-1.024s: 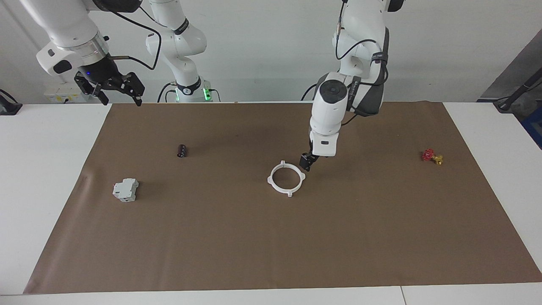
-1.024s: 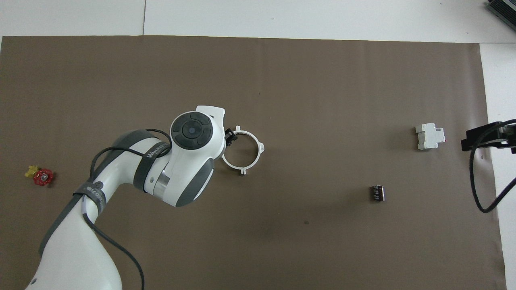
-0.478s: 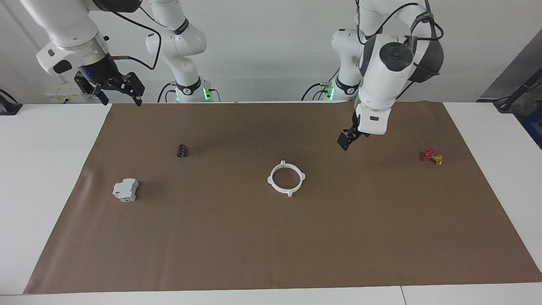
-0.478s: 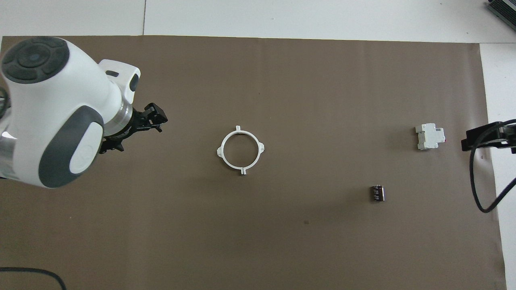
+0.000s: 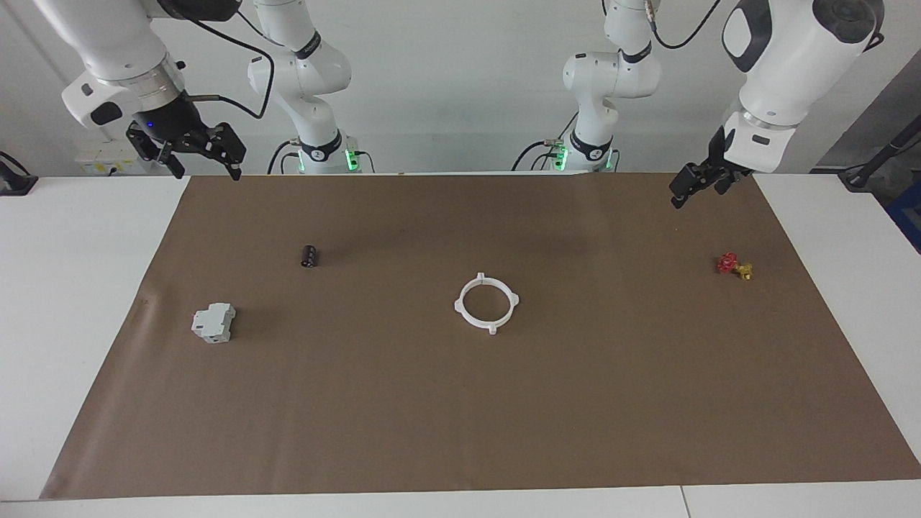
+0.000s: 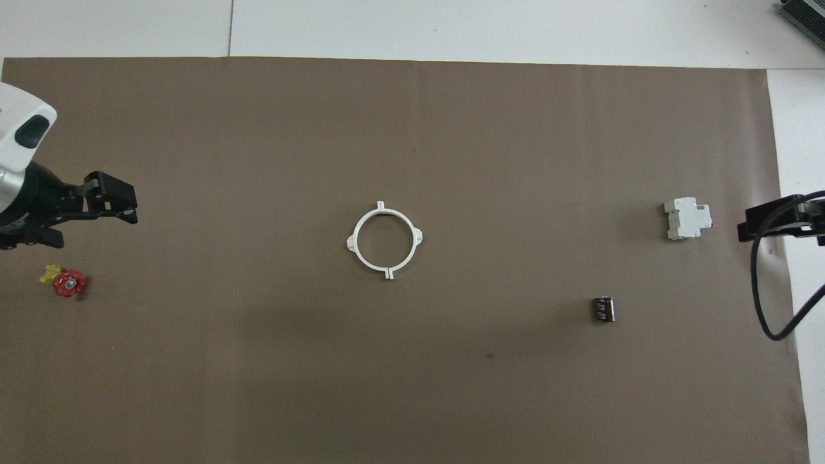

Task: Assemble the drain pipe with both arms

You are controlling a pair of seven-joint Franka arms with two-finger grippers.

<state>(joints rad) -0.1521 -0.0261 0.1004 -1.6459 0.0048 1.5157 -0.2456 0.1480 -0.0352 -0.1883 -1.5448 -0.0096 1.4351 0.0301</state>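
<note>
Brown mat (image 5: 460,403), joined drain pipe (image 5: 486,303) untouched, left claw (image 5: 692,185) and right claw (image 5: 203,155) both spread, empty

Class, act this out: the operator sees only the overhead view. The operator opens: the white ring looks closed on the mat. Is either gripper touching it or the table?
Observer: No. The left gripper hangs in the air over the mat at the left arm's end, open, empty, clear of the ring.
Operator: And the right one? I see only its tip.
Observer: The right gripper is up in the air too, about over the mat's right edge, fingers spread, empty.
</note>
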